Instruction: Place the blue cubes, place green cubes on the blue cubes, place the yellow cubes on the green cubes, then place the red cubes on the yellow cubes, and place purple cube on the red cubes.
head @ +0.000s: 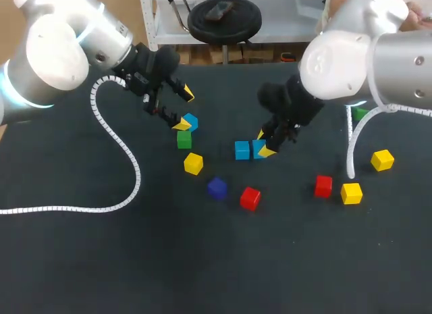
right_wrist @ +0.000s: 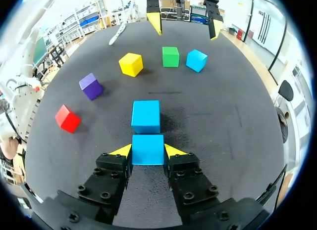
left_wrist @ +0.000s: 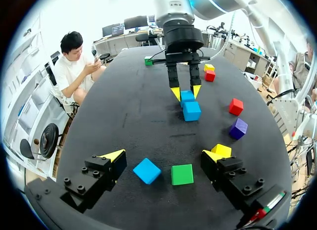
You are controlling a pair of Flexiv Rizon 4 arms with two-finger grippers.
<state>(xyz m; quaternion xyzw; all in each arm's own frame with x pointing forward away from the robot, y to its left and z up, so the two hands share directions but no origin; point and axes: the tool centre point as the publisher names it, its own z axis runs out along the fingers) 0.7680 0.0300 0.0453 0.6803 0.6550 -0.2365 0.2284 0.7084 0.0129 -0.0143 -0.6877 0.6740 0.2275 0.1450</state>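
The blue-cube step is in hand: the right pincer [right_wrist: 147,151] is gripping a blue cube [right_wrist: 147,145] from both sides near the middle of the worktop [head: 101,260]; the cube seems to be sitting on the surface, and a second blue cube [right_wrist: 145,116] is lying just ahead of it, close to touching; the left pincer [left_wrist: 163,156] is hanging wide open and gripping nothing, with a third blue cube [left_wrist: 147,170] and a green cube [left_wrist: 182,174] lying side by side between its spread fingers, left of the middle and towards the far edge.

Judging from this, the next move is calling for the right pincer to let go and lift straight up without nudging the pair; the left pincer would be closing on the third blue cube alone, keeping clear of the green neighbour.

Counting:
- three blue cubes;
- two green, the other green cube [head: 360,113] sitting towards the far right corner;
- three yellow, being a yellow cube [head: 193,163] just nearward of the first green one, a second yellow cube [head: 351,192] and a third yellow cube [head: 382,160] towards the right edge;
- two red, being a red cube [head: 250,198] and a second red cube [head: 323,186];
- one purple cube [head: 217,187].
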